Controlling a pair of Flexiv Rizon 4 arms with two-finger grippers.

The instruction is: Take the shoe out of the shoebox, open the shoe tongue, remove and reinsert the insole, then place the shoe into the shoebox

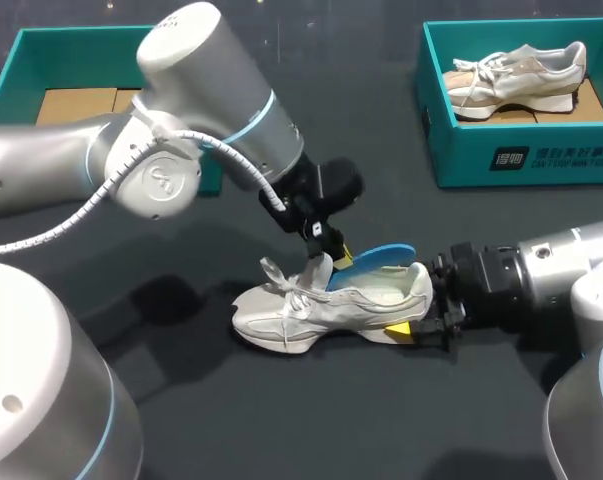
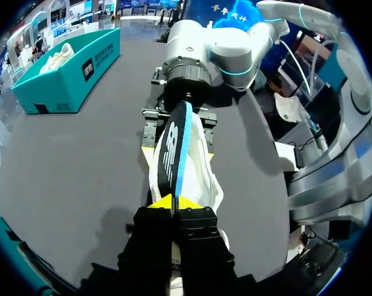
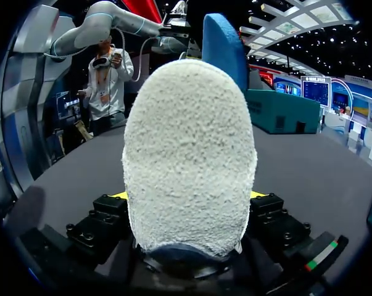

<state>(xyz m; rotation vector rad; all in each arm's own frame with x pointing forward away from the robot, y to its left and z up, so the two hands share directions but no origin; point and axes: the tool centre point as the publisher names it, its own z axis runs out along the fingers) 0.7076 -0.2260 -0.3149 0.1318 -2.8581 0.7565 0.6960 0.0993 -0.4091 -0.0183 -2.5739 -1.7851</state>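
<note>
Insole (image 2: pixel 172 148), white-lettered, in left tool (image 2: pixel 173 202), over shoe (image 2: pixel 203 180)

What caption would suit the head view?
Left gripper pinches the blue insole, partly out of the white shoe, whose heel the right gripper holds.

At the surface's (image 1: pixel 281 420) middle, the left end effector (image 1: pixel 338 260) pinches the insole (image 1: pixel 383 256) above the shoe (image 1: pixel 321 305); the right end effector (image 1: pixel 426 305) grips its heel.

Dark grey table (image 1: pixel 381 420), plain matte top. White shoe (image 1: pixel 311 315) near middle, sole down, toe toward left side. Left shoebox (image 1: pixel 21 70), teal, open, at far left. Right shoebox (image 1: pixel 521 160), teal, open, at far right, well apart from shoe.
</note>
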